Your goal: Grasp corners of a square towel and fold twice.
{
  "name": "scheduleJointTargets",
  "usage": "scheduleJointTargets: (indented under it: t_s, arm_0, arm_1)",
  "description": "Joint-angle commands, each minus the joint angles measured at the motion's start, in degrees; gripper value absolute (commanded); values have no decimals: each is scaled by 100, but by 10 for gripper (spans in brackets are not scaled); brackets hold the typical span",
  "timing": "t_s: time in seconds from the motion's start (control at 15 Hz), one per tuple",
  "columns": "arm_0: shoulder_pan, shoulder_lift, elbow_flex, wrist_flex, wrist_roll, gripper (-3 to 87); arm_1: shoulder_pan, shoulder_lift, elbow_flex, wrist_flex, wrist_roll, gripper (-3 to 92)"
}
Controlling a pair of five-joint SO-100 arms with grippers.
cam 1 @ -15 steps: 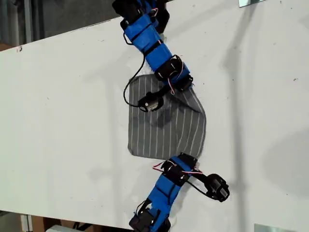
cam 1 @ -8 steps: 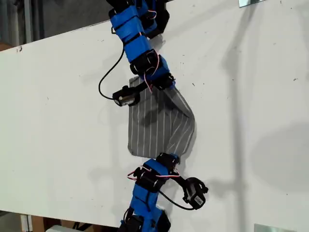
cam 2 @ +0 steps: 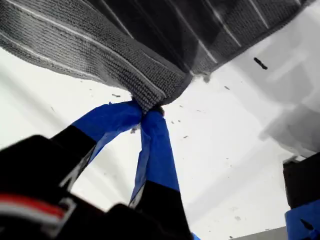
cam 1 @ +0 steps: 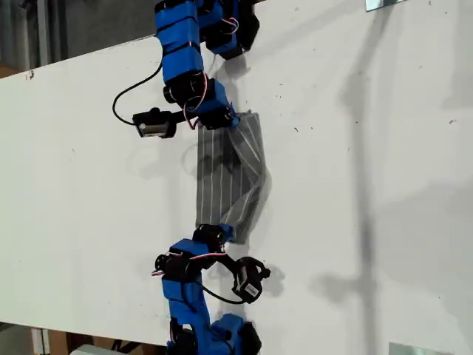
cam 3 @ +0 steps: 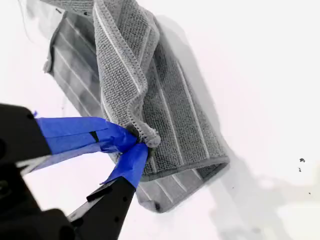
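The grey striped towel (cam 1: 225,181) lies on the white table (cam 1: 384,185), doubled over into a narrow strip with its loose fold bulging toward the exterior view's right. My first gripper (cam 1: 230,118) (cam 2: 147,109) is shut on the towel's (cam 2: 125,35) far corner, at the top of the strip in the exterior view. At the strip's near end my second gripper (cam 1: 224,234) (cam 3: 140,141) is shut on another corner, pinching the upper layer of the towel (cam 3: 165,100) over the lower one. The other corners lie under the fold or are hard to make out.
Both blue arms reach in from the table's far and near edges in the exterior view, with loose black cables beside them. A metal bracket (cam 1: 384,4) sits at the far edge and another (cam 1: 414,347) at the near edge, both to the exterior view's right.
Both grippers have moved toward the exterior view's left, each carrying a corner. The towel has gone from a wide spread shape to a narrow doubled strip.
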Motion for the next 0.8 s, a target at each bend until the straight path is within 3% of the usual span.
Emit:
scheduleJointTargets:
  t_s: [0.0,0.53,0.73]
  arm_0:
    - [-483,501,193,79,202,-4]
    - [-1723,413,817,-114,703,-4]
    - [-2118,246,1160,-448,940,-4]
  arm_1:
    - [272,677,237,18,176,-1]
    - [1652,1696,2048,-1020,70,-1]
    - [2153,2127,2795,-1318,-167,-1]
